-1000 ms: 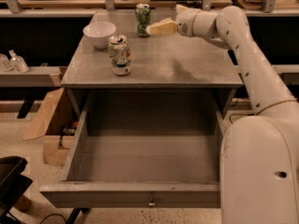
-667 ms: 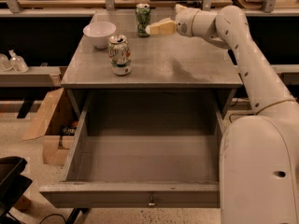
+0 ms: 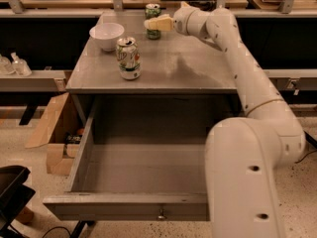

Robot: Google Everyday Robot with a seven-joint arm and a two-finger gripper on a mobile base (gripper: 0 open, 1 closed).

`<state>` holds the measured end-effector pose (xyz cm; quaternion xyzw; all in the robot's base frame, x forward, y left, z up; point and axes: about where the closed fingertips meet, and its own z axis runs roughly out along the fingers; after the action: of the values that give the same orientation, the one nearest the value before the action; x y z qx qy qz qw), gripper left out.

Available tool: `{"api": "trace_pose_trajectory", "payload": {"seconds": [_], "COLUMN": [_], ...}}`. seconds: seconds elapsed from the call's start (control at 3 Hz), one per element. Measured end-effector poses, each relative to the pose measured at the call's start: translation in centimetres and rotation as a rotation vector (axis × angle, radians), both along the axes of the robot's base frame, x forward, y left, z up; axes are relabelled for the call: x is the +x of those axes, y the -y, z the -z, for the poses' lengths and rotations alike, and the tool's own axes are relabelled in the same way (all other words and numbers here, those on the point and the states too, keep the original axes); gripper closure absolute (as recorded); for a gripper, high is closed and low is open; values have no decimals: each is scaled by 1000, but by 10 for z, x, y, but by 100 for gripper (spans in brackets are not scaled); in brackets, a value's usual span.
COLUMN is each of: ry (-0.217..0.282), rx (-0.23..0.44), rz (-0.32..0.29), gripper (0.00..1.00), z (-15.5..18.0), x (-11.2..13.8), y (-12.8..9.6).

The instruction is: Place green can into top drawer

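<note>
The dark green can [image 3: 153, 10] stands upright at the far edge of the cabinet top. My gripper [image 3: 157, 23] is stretched out over the back of the top and crosses in front of the can's middle, at its height; I cannot tell whether it touches the can. The top drawer [image 3: 124, 206] is pulled wide open below the cabinet top and nothing lies in it; its flat front panel with a small knob [image 3: 160, 214] faces me.
A white-and-green can with a red mark [image 3: 128, 58] stands nearer the front left of the top. A white bowl [image 3: 106, 35] sits behind it. A cardboard box [image 3: 52, 135] lies on the floor left of the drawer. My arm's base [image 3: 245, 182] stands at the drawer's right.
My gripper has moved left and now overlaps the green can instead of sitting just to its right. The cans, bowl and drawer have not moved.
</note>
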<state>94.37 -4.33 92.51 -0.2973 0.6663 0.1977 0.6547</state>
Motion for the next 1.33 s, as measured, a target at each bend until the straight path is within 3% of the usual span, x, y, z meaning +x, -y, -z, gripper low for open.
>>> {"api": "trace_pose_trajectory", "payload": {"seconds": [0.67, 1.0, 1.33], "ry": [14, 12, -25], "rx": [39, 43, 65], "rz": [114, 118, 111], "gripper": [0, 0, 3], "z": [-3, -4, 13], "x": [46, 47, 52], "y": [-21, -21, -37]}}
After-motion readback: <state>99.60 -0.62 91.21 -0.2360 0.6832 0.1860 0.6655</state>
